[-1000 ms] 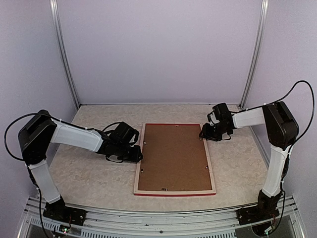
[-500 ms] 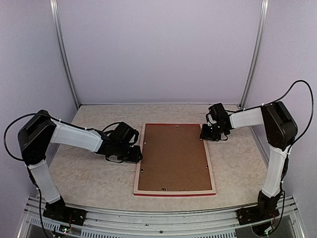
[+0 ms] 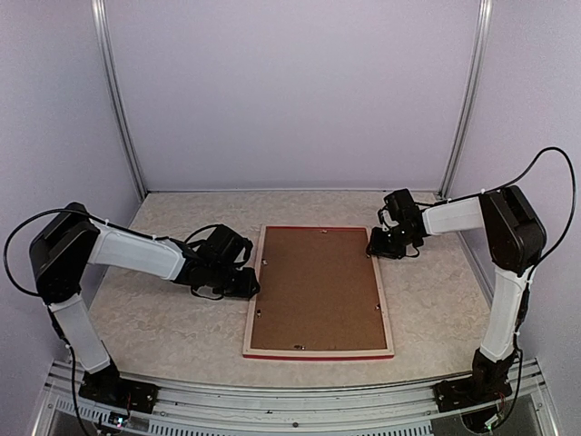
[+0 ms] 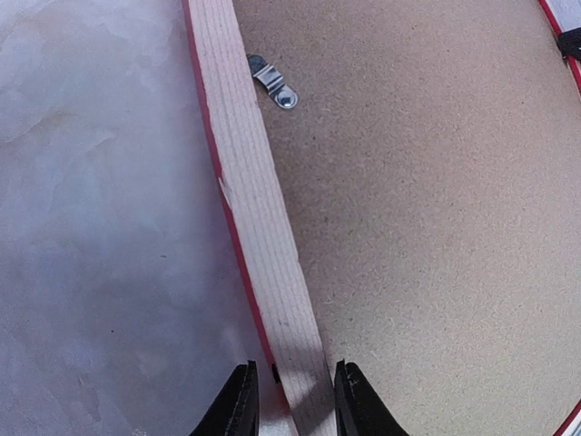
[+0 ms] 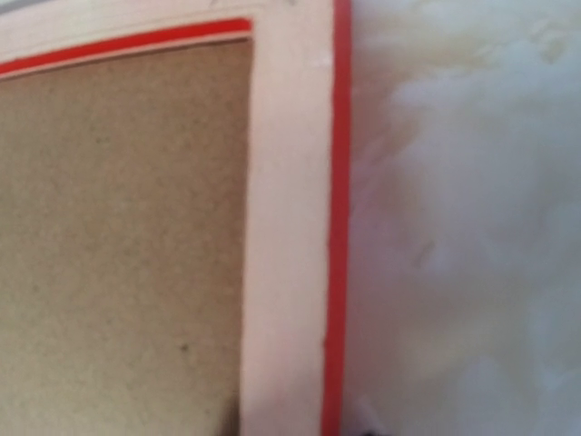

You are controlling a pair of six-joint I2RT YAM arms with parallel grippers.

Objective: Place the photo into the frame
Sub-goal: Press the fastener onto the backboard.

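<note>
The frame (image 3: 253,291) lies face down in the middle of the table (image 3: 154,318), its pale wood back up and a brown backing board (image 3: 318,291) set inside it.

The left claw (image 3: 247,283) is at the frame's left rail. In the wrist view its 2 fingertips (image 4: 238,404) straddle that rail closely, but I cannot tell whether they are pressing on it.

A metal tab (image 4: 272,82) sits farther along the rail.

The right claw (image 3: 377,247) is at the far right corner, and its jaws stand partly open.
</note>
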